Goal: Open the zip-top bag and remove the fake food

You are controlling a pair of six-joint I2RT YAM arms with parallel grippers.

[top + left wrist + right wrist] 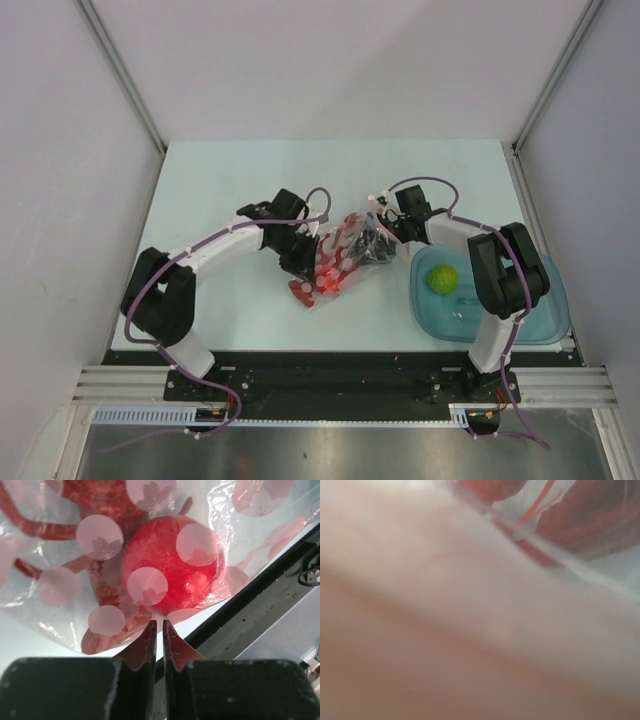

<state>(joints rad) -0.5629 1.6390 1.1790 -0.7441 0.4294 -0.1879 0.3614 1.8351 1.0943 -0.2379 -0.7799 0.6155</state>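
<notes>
The zip-top bag (333,262), clear with pink dots, lies mid-table between both arms. In the left wrist view the round red fruit (167,562) and the red lobster (95,510) sit inside the bag (240,540). My left gripper (158,625) is shut on the bag's edge just below the red fruit; from above it (300,255) is at the bag's left side. My right gripper (377,245) is at the bag's right end. Its wrist view is blurred by bag film (470,605), its fingers are hidden, and a bit of lobster (590,520) shows. The lime-green ball (441,279) lies in the tray.
The translucent teal-blue tray (500,310) stands at the right front, beside the right arm's base. A black rail (330,375) runs along the table's near edge. White walls enclose the table at left, right and back.
</notes>
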